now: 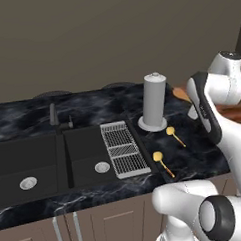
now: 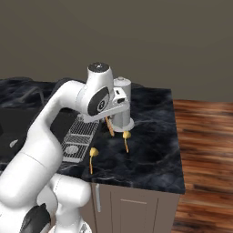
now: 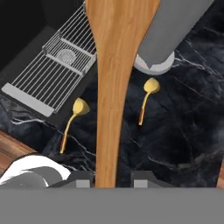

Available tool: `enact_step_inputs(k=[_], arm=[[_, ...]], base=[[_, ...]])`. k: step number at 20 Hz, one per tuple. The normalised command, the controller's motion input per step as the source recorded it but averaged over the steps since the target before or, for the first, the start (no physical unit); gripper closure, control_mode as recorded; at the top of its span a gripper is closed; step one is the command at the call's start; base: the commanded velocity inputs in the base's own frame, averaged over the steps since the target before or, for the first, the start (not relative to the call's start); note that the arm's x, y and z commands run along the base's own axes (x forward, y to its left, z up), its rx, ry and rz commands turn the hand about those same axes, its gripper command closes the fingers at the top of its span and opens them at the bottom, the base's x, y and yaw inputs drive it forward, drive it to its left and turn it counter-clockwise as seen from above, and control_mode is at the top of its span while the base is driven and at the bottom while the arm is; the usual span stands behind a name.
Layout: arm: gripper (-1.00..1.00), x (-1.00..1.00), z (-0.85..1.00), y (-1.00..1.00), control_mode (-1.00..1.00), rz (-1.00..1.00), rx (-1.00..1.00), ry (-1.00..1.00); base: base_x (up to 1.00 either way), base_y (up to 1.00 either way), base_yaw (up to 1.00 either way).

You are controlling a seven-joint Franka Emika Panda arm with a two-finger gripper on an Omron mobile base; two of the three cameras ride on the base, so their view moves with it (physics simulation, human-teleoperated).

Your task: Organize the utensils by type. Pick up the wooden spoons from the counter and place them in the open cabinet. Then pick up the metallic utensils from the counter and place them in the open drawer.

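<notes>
Wooden spoon [image 3: 114, 74], long, orange-brown, apparently broad-bowled up close, pinched at its handle by the pincer [image 3: 113, 180].

So the tall grey paper towel holder [image 1: 154, 101] is the main thing in the way, standing on the countertop [image 2: 154, 136] right behind the two metallic utensils [image 1: 174, 135]. Coming straight down on either one looks fine, there's bare black top all around them and between them. The wire rack [image 1: 123, 148] over the sink [image 1: 40, 167] crowds the nearer one on its left side. The faucet [image 1: 54, 117] is well off to the left. The end effector [image 3: 113, 181] has a wooden spoon [image 3: 114, 78] sticking out ahead, which swings near the holder. Right of the countertop edge it's open floor [image 2: 205, 150].
</notes>
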Motion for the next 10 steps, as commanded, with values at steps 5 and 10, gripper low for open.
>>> enact_step_inputs(k=[5,10], arm=[[1.00,-0.10,0.27,0.74,-1.00,0.17,-0.03,-0.08],[1.00,-0.09,0.06,0.81,-1.00,0.20,-0.09,-0.09]], base=[[0.00,0.00,0.00],[0.00,0.00,0.00]])
